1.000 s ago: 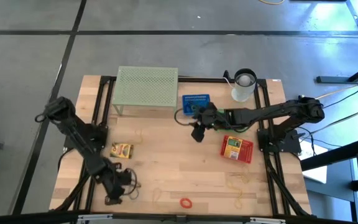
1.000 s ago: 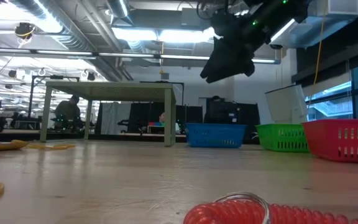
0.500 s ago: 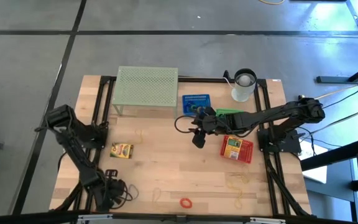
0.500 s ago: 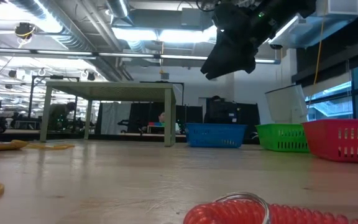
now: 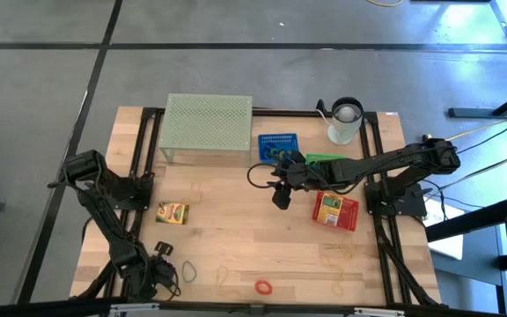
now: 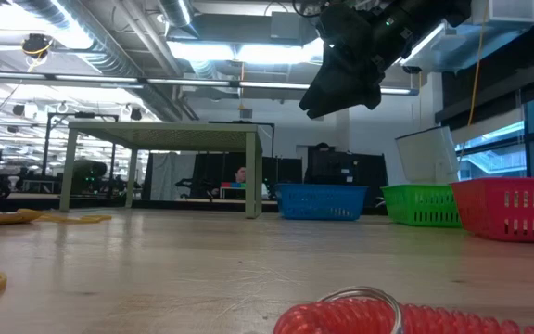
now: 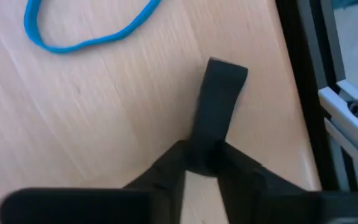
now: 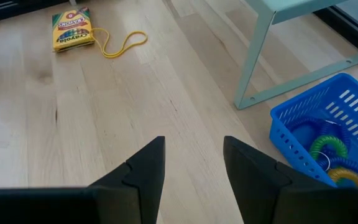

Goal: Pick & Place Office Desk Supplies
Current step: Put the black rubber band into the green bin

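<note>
- Mesh stand (image 5: pixel 208 122) at table's 11 o'clock.
- Right gripper (image 5: pixel 281 195) raised over centre, fingers (image 8: pixel 143 167) apart, empty.
- Left gripper (image 7: pixel 209 163) at 7 o'clock, closing on black clip (image 7: pixel 216 102).
- Blue band (image 7: pixel 86 34) just beside.

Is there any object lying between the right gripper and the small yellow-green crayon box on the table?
Nothing visible does. The open right gripper hangs above bare wooden table, which runs clear up to the small yellow-green crayon box. A yellow rubber-band loop lies against the box's side, not across the way.
</note>
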Available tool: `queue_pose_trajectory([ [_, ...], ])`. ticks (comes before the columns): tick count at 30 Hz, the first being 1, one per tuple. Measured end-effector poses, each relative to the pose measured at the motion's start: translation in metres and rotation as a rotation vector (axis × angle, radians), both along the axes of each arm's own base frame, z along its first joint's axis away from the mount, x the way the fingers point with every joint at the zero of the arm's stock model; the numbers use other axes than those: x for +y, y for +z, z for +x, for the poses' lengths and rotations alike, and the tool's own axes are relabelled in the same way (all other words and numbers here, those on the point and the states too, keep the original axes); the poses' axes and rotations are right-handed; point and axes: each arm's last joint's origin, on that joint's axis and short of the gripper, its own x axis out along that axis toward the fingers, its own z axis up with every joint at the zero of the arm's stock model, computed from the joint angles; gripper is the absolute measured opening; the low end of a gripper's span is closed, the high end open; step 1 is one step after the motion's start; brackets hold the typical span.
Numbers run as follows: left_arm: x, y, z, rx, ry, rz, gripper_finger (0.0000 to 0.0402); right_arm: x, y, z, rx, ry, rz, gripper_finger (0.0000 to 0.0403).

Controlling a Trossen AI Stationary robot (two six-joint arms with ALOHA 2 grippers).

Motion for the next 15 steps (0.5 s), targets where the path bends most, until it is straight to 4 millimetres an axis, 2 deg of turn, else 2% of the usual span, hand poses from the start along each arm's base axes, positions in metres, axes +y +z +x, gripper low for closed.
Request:
queue_pose_trajectory([
  [4,0.002,0.0,0.005,-0.013,-0.064,0.001,0.0013,0.0,0.0,0.0,0.0,0.0,0.0,0.0164],
  [15,0.01,0.0,0.019,-0.038,-0.207,0.019,0.0005,0.0,0.0,0.0,0.0,0.001,0.0,0.0164],
])
